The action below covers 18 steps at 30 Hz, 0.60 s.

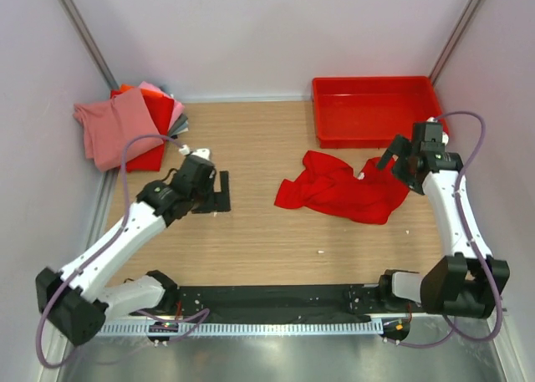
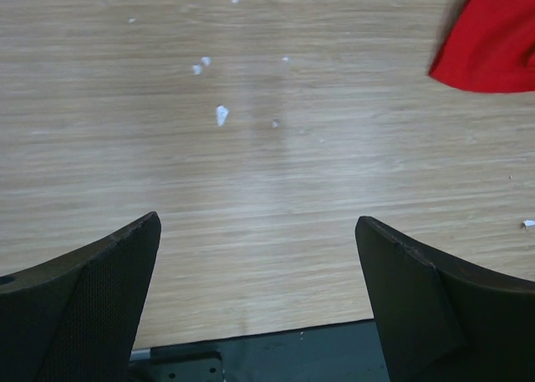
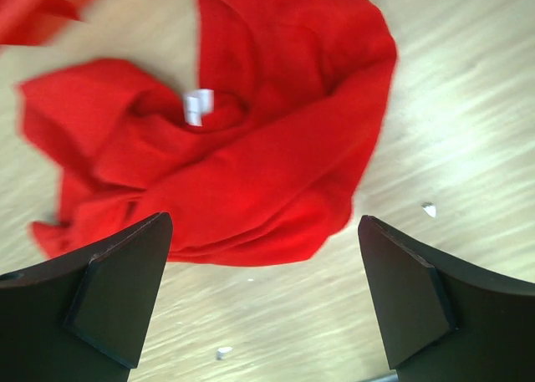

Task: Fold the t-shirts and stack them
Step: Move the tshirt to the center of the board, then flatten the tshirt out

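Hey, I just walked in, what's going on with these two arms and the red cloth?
Two robot arms are partway through folding and stacking t-shirts. A crumpled red t-shirt lies unfolded on the wooden table, just in front of a red tray. The right gripper hovers open above the shirt, gripping nothing. The left gripper is open over bare table, left of the shirt. A pile of shirts sits in the far left corner.

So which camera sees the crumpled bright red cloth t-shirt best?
The top external view: the whole crumpled bright red cloth t-shirt shows. The right wrist view shows it close but cut off at the edge. The left wrist view catches only a corner.
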Each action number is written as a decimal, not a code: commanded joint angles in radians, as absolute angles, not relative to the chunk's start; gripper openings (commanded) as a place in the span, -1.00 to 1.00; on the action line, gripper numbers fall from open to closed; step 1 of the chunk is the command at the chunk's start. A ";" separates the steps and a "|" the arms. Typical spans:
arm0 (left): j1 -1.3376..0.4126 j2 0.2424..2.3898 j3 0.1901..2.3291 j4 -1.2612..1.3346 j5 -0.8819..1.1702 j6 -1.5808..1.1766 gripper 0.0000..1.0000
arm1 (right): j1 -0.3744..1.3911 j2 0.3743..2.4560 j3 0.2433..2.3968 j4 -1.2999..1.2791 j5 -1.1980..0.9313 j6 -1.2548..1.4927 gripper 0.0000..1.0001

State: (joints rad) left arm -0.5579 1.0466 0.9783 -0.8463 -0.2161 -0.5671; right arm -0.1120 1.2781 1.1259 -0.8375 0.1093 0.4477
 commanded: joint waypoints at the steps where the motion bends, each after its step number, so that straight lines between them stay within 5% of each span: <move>1: -0.681 1.141 1.043 -0.743 -0.241 -0.632 0.98 | -0.104 1.186 1.140 -0.772 0.023 0.486 0.99; 18: -0.758 1.816 1.152 -0.229 -0.020 -0.759 0.86 | -0.100 1.048 0.966 -0.747 -0.162 0.451 0.99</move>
State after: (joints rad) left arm -0.7582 1.7832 1.1046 -0.3653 -0.0574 -0.7303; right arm -0.1040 1.0870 0.9596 -0.7670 -0.1146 0.4667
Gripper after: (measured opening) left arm 0.932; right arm 0.996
